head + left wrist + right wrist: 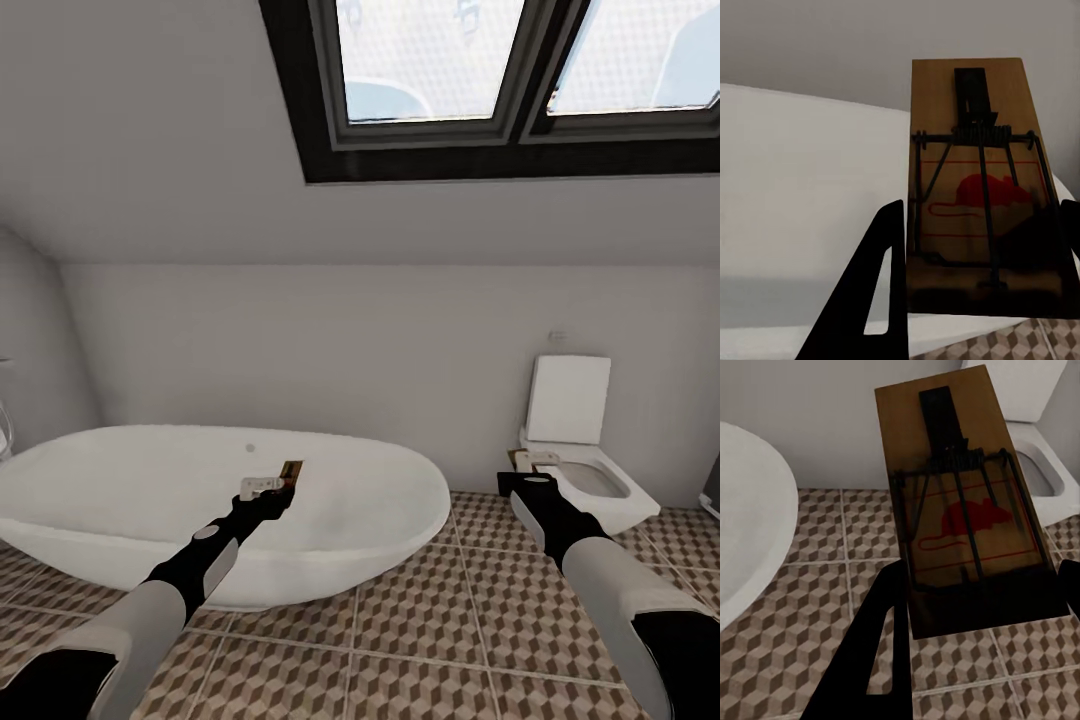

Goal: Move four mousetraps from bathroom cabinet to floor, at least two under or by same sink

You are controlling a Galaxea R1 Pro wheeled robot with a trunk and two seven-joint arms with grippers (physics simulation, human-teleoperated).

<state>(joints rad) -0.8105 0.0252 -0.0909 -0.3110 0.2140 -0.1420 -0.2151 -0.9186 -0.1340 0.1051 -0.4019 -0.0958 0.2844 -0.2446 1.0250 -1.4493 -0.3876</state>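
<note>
Each hand carries one mousetrap. In the head view my left gripper [272, 490] is shut on a mousetrap [276, 480], held over the bathtub's near side. My right gripper [530, 470] is shut on a second mousetrap [532, 459], held in front of the toilet. Up close in the left wrist view, the mousetrap [979, 187] is a brown wooden board with a black wire spring and a red mouse print, clamped between the black fingers [874, 300]. The right wrist view has its mousetrap [964, 502] above the bathroom floor [832, 607]. The cabinet and sink are out of view.
A white oval bathtub [120, 500] fills the left half ahead. A white toilet [585, 470] with raised lid stands at the right against the pale wall. Cube-patterned floor tiles [440, 620] lie between them. A dark-framed skylight [500, 90] is overhead.
</note>
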